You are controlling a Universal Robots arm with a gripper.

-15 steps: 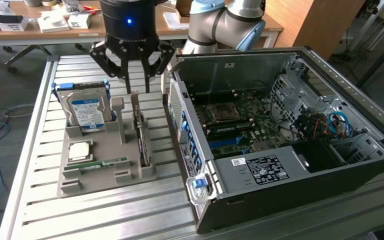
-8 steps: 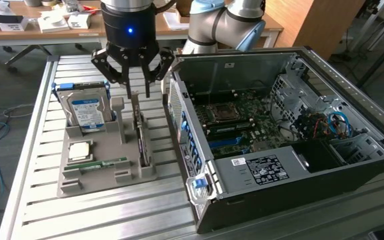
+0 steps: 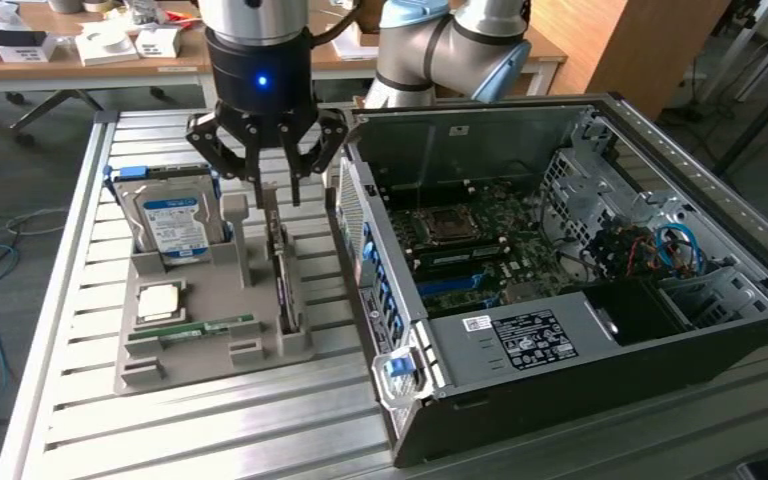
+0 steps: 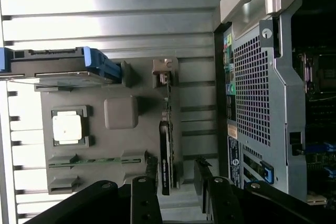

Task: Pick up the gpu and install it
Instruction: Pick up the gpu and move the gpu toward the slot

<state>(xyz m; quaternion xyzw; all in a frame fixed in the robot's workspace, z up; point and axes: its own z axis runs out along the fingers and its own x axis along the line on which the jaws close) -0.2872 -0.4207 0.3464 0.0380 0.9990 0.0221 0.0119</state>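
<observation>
The gpu (image 3: 283, 275) stands on edge in a slot along the grey holder (image 3: 224, 350), on the side nearest the computer case. In the wrist view the gpu (image 4: 166, 145) is a thin dark strip seen edge-on. My gripper (image 3: 281, 192) hangs directly above the card's middle, open, with one finger on each side of its top edge. In the wrist view the gripper (image 4: 176, 177) straddles the card, and a gap shows between each dark finger (image 4: 202, 179) and the card. Nothing is held.
The holder also carries a silver hard drive with a blue-white label (image 3: 175, 222), a square processor (image 3: 160, 300) and a green memory stick (image 3: 211, 327). The open computer case (image 3: 524, 340), motherboard (image 3: 471, 240) exposed, lies close beside the holder on the slatted metal table (image 3: 77, 400).
</observation>
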